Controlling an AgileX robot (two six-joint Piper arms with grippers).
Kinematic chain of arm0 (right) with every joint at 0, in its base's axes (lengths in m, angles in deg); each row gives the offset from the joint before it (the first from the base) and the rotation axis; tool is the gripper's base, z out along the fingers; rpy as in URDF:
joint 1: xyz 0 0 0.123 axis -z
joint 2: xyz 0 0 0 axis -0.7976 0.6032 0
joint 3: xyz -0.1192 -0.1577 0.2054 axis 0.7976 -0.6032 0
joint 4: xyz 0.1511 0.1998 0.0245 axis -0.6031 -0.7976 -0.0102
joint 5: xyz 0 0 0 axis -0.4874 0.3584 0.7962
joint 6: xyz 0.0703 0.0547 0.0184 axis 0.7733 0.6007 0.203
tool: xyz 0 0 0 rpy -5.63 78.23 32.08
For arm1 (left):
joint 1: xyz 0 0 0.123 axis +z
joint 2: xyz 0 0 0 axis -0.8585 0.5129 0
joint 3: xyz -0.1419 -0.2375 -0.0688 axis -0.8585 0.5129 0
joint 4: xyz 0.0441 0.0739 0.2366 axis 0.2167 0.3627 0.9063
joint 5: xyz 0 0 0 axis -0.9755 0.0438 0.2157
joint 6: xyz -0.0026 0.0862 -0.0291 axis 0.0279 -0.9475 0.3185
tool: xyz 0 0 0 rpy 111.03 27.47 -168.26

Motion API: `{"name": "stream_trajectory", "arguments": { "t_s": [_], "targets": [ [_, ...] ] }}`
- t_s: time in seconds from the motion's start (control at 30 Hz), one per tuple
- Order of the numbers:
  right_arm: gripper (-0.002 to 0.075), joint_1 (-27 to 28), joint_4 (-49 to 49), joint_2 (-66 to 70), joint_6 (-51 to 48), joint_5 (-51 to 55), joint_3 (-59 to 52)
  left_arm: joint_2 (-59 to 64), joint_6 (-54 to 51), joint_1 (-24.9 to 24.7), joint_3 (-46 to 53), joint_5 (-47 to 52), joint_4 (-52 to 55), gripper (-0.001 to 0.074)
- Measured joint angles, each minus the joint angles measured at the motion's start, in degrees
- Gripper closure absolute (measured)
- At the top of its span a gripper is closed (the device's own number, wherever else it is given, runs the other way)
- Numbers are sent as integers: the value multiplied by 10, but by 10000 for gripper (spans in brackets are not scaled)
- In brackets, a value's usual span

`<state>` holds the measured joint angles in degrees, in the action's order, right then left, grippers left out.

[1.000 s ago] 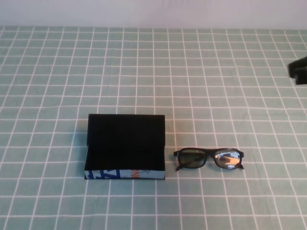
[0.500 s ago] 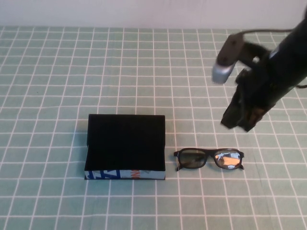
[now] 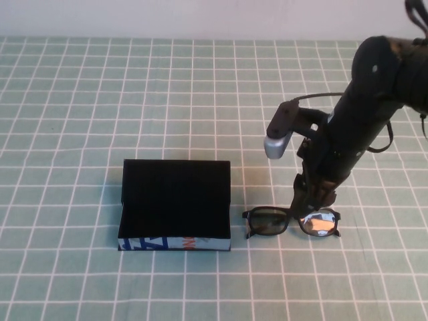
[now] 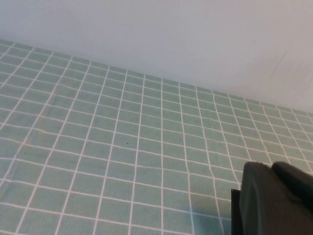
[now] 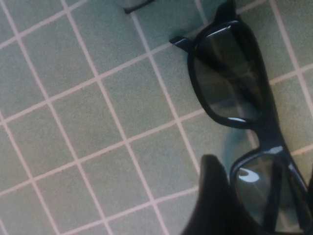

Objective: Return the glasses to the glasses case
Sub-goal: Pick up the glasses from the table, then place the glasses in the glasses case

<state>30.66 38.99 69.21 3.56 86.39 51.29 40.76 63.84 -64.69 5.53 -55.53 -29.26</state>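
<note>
Since half a second ago the right arm has swung down and toward the near side of the table, carrying the right gripper (image 3: 313, 200) from well above the table to just over the right-hand lens of the glasses (image 3: 291, 222), a pair of black thick-framed plastic spectacles with rectangular tinted lenses lying flat on the green cloth with its white grid (image 3: 80, 100). They sit just beside the right side of the glasses case (image 3: 175, 204), a rectangular black box with its flat lid standing open at the back and a light-blue front marked in dark blue and orange; nothing is in it yet. In the right wrist view one dark fingertip (image 5: 215, 200) stands beside the frame (image 5: 254, 122) with a lens inside the gap, so the claw looks spread around the rim and not yet pinching. The spectacles are likely light, stiff and slick, with lenses that mark easily, so the frame front near the bridge seems the better hold. The forearm slopes steeply from upper right, wrist bent downward. The left gripper (image 4: 274, 200) shows only as a dark bulk over bare cloth, and I cannot tell how its fingers stand.
</note>
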Motion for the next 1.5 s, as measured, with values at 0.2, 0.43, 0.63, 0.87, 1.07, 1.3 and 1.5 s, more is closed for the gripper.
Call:
{"name": "stream_trajectory", "arguments": {
  "t_s": [0.2,0.43,0.63,0.87,1.07,1.3,1.5],
  "targets": [
    [370,0,0,33,-20,-27,0,0,0,0,0,0,0,736],
    [370,0,1,66,-27,-50,0,0,0,0,0,0,1,736],
    [491,0,1,81,-27,-52,0,0,0,0,0,0,1,736],
    [704,0,-6,81,-27,-11,46,0,0,0,0,2,1,736],
    [706,0,-20,81,-28,16,137,0,0,0,0,6,1,736],
    [706,-3,-101,81,-28,23,250,0,0,0,0,7,1,736],
    [706,-56,-142,79,-28,23,286,0,0,0,0,7,1,736]
  ]
}}
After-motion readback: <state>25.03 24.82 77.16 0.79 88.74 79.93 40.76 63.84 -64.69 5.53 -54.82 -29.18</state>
